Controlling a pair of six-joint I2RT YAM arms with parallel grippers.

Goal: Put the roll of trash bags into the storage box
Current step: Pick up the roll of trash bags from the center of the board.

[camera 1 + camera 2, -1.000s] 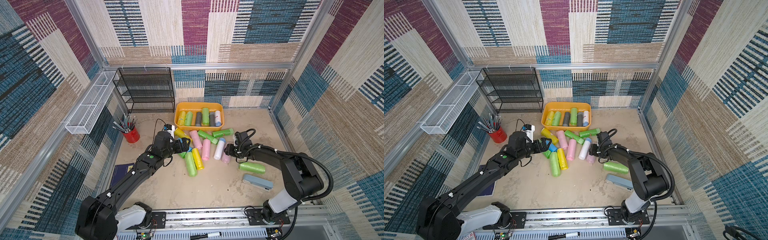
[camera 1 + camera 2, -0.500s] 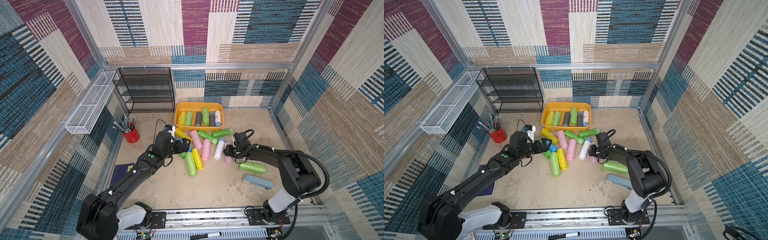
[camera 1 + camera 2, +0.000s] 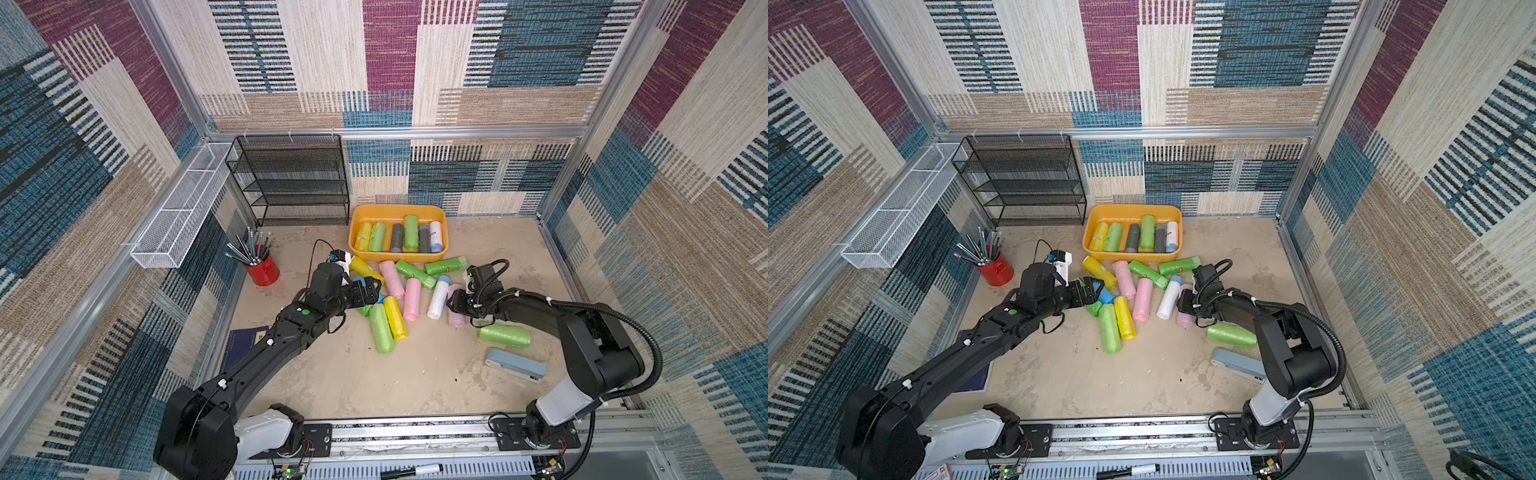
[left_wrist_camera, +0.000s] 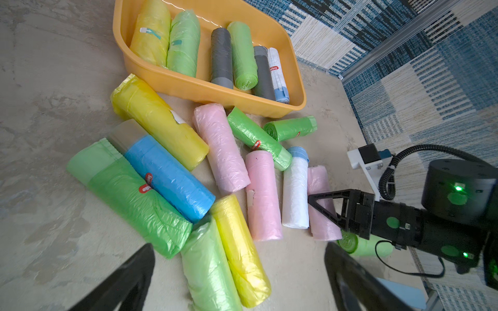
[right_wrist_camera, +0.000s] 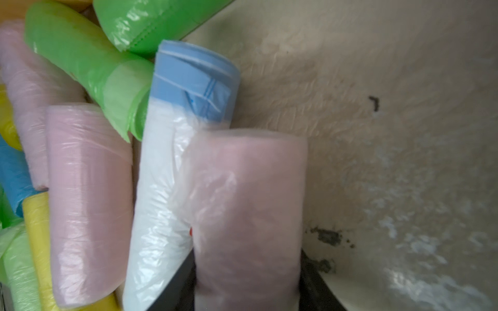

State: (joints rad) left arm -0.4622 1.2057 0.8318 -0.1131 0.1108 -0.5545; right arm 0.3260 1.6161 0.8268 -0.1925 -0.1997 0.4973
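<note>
Right gripper [image 3: 455, 305] is closing on the pink roll [image 3: 456, 321] at the right edge of the loose pile, and the roll is lying flat on the floor in both top views. Left gripper [image 3: 372, 291] is hovering with fingers spread wide over the left side of the pile, holding nothing. The storage box [image 3: 398, 208] is sitting by the back wall, just behind the pile, with six rolls in it, well apart from the pink roll. A green roll [image 3: 504, 336] and a stapler [image 3: 515, 365] are lying off to the right, and a red cup [image 3: 262, 270] of pencils is standing to the left. Same layout in a top view: right gripper [image 3: 1183, 305], pink roll [image 3: 1185, 319], left gripper [image 3: 1094, 289], storage box [image 3: 1133, 206]. Left wrist view: left gripper [image 4: 237, 250] is showing both fingers far apart above the pile; right gripper [image 4: 323, 212] is reaching over the pink roll [image 4: 319, 185], which is touching a white roll [image 4: 295, 194]; storage box [image 4: 188, 86] is beyond. Right wrist view, blurry: pink roll [image 5: 248, 202] is sitting between the dark fingers [image 5: 314, 285], with the white roll [image 5: 161, 188] just beside it.
</note>
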